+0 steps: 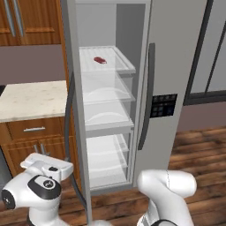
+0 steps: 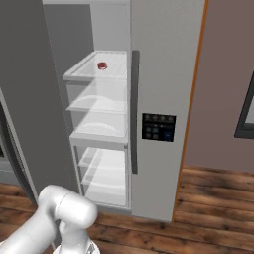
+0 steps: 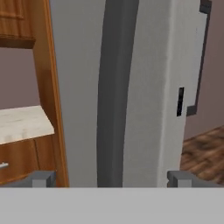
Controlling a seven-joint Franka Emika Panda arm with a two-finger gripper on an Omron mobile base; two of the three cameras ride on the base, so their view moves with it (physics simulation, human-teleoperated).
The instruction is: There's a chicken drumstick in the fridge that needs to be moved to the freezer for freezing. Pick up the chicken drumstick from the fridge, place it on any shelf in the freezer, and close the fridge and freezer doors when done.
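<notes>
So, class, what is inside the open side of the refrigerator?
A small dark red piece of food lies on the top shelf, with more shelves and drawers below. The other side's contents are hidden behind its shut door.

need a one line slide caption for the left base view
Open compartment with clear shelves, a small red item on the top shelf, beside a closed grey door with black control panel.

doors (image 1: 174, 66) light grey | meat (image 1: 99, 60) red (small) | cabinet (image 1: 33, 22) brown wood
</notes>
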